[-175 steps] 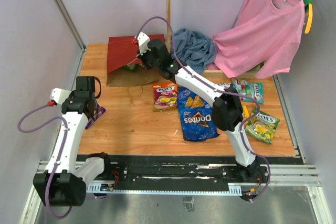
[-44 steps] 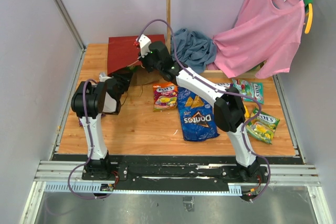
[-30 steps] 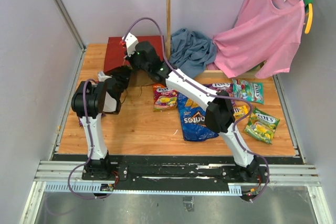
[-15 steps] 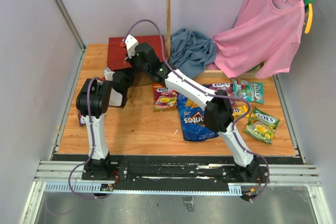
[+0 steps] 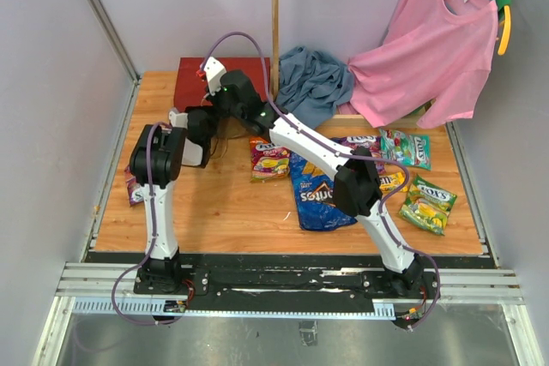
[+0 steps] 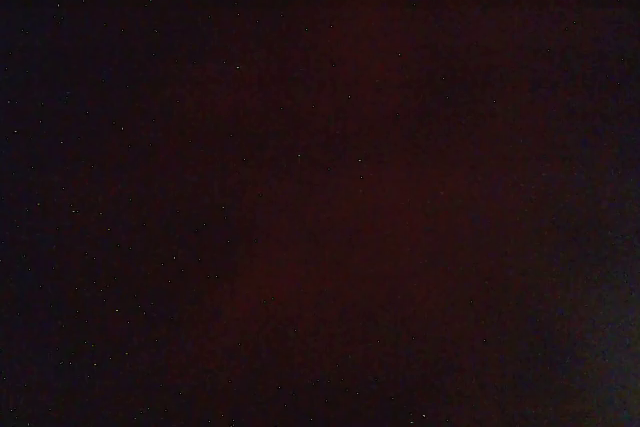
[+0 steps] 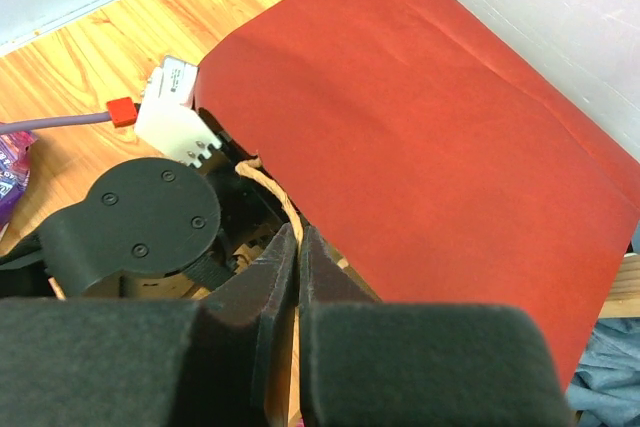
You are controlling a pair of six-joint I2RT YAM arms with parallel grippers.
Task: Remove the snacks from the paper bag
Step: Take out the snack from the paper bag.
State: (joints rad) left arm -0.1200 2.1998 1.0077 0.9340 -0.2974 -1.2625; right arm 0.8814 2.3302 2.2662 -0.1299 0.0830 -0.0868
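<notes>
Paper bag (image 7: pixel 420 137) is held by right gripper (image 7: pixel 297 242), pinched shut, prob. on 1 cord (image 7: pixel 268 192); left gripper (image 5: pixel 208 122), inside, can't be judged. Light, slippery snacks (image 5: pixel 269 160): seams are best pinched.

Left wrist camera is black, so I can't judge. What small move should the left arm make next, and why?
Probably ease the left arm slightly deeper into the paper bag to feel for anything inside. Its wrist sits at the bag's mouth, its camera sees only dark red, and the right gripper is shut on the bag's cord handle.
</notes>
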